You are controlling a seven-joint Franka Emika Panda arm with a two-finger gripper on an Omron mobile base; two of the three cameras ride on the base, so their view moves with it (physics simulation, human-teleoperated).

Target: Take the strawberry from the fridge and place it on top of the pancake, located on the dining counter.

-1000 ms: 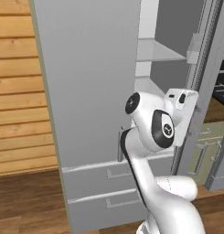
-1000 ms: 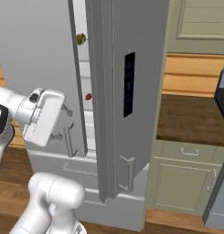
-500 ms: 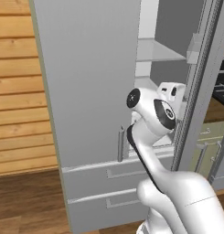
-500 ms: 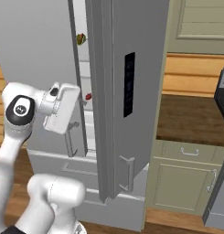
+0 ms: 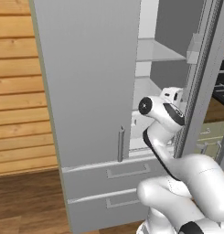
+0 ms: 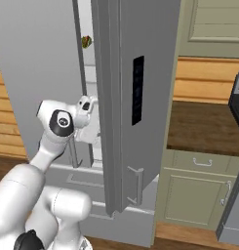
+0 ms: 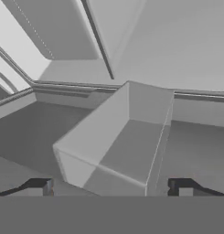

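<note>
Simulated kitchen, honey-coloured wood-plank wall (image 5: 17,91) down the left of the left base view, dark wooden floor (image 5: 26,201) along its lower left. Centre of that view taken up by the fridge (image 5: 86,82): tall, light grey, left door shut with a vertical bar handle (image 5: 120,144), right door (image 6: 135,97) swung open and seen edge-on, a dark panel on its face in the right base view. Two drawers (image 5: 109,183) across the bottom. White interior with a shelf (image 5: 157,50) visible through the gap, upper centre-right of the left base view.

White arm reaching from the lower frame into that gap, wrist (image 5: 170,98) just inside the opening at mid-height. In the hand view, claw (image 7: 111,187) spread wide, tips at the bottom left and bottom right, nothing between them. Ahead of the tips, a pale box-shaped door bin (image 7: 118,137) and grey inner walls.

High in the gap, upper left of the right base view, a small yellow-green and reddish item (image 6: 86,41) on an upper shelf. Strawberry: cannot tell where.

Right of the fridge in the right base view, a dark brown counter (image 6: 204,127) over pale green cabinets (image 6: 194,190), more plank wall above.
</note>
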